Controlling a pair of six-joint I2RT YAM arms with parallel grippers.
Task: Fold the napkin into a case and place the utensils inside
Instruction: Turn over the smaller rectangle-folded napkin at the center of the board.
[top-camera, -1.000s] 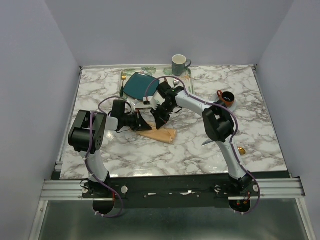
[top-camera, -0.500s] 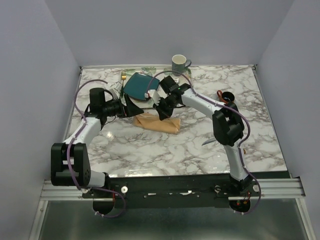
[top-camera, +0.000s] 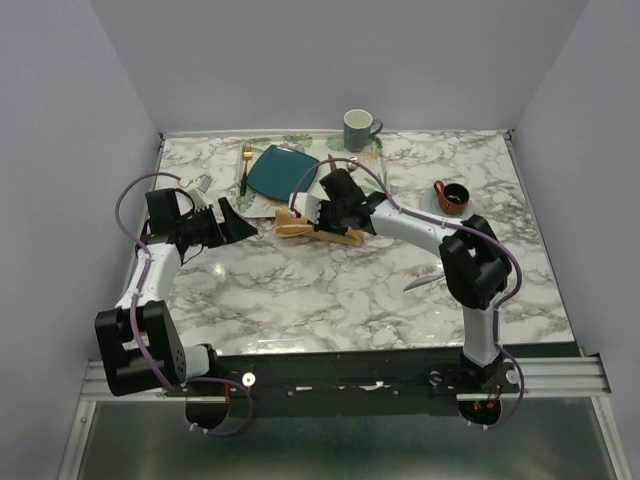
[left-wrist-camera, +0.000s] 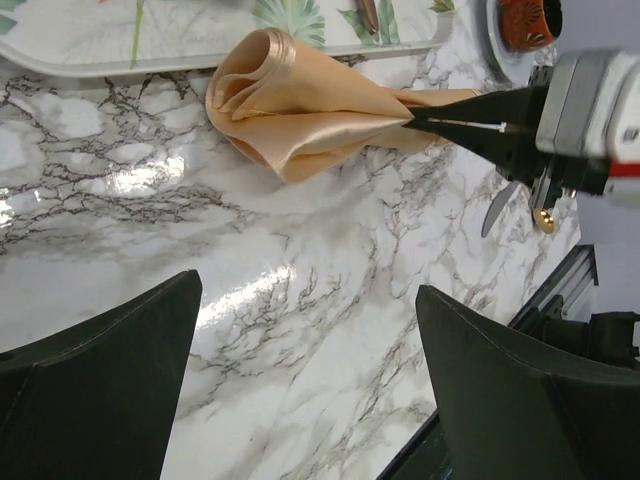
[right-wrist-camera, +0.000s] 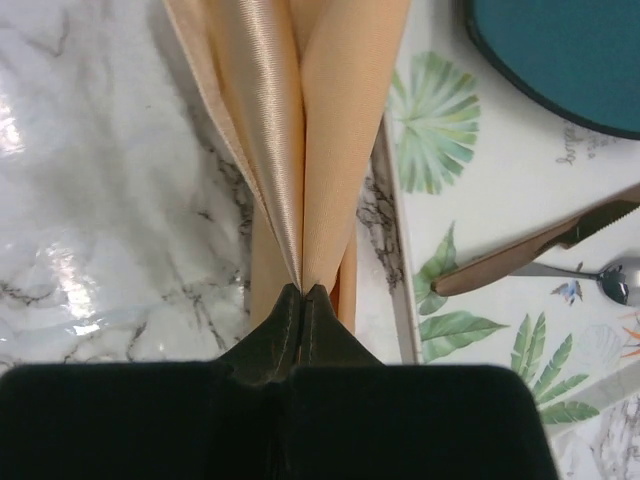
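Napkin (top-camera: 318, 232): peach-tan cloth, gathered into a loose bundle of folds. It lies on the marble worktop (top-camera: 330, 300) near its middle, close against the near rim of the leaf-patterned tray (right-wrist-camera: 470, 190). One end fans into rolled loops; the other lies flat beyond the right jaws.

Right jaws: closed tight near the middle of the napkin's length, with the cloth pinched between the fingertips (right-wrist-camera: 285, 315).

Left jaws: spread wide, holding nothing. The fingers (left-wrist-camera: 100, 380) hover over bare worktop to the left of the napkin, well apart from it.

Table knife (top-camera: 420, 284): silver-grey, flat on the worktop right of centre, towards the near edge, partly behind the right arm.

Gold spoon (left-wrist-camera: 544, 218): only the bowl shows, in the left wrist view, just beside the knife's tip.

Around the tray: teal plate (top-camera: 280, 170), brown-handled knife (right-wrist-camera: 530, 245), dark-handled fork (top-camera: 245, 165) left of the plate.

Also present: mug (top-camera: 360, 128) at the far edge; small red-brown cup (top-camera: 453, 195) on the right.
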